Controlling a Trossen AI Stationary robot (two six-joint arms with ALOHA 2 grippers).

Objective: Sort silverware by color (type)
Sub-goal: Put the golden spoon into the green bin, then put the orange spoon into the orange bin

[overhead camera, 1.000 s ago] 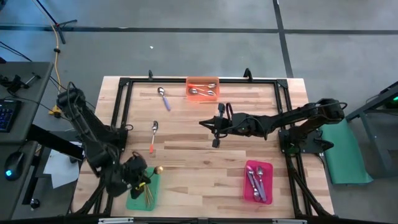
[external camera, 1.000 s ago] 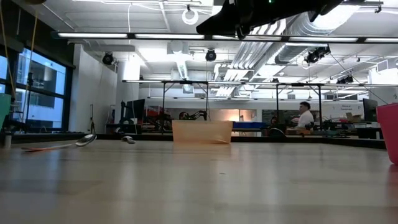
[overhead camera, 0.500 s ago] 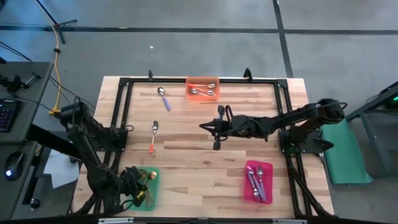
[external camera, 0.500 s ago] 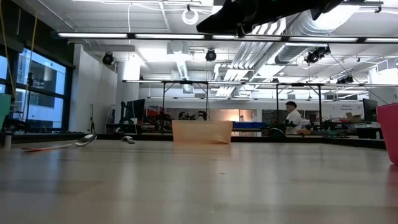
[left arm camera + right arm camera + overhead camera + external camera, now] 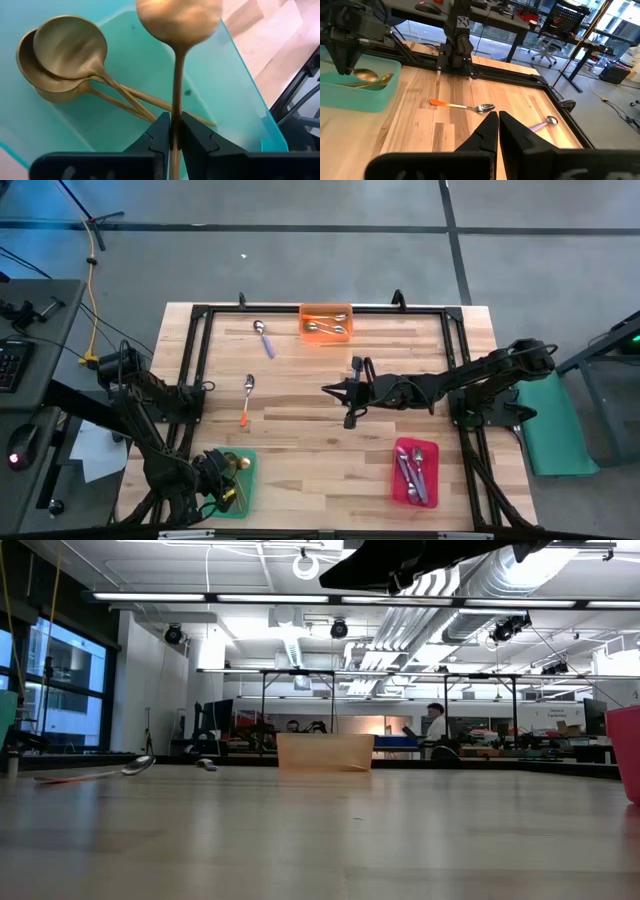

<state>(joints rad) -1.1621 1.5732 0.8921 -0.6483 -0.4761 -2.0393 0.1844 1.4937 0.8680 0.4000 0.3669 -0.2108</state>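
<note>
Since a second ago the left tool (image 5: 175,132) has dropped from higher above the green tray (image 5: 248,496) to just over it, clamped on a slim gold spoon (image 5: 178,30) whose round bowl points away from the wrist above three gold spoons (image 5: 65,60) lying inside. Only the wrist view shows this grip. Mid-worktop, the right tool (image 5: 495,131) hangs with fingers together, empty. An orange-handled spoon (image 5: 247,398) and a purple-handled spoon (image 5: 263,337) lie lengthwise on the pale wooden worktop (image 5: 330,450).
</note>
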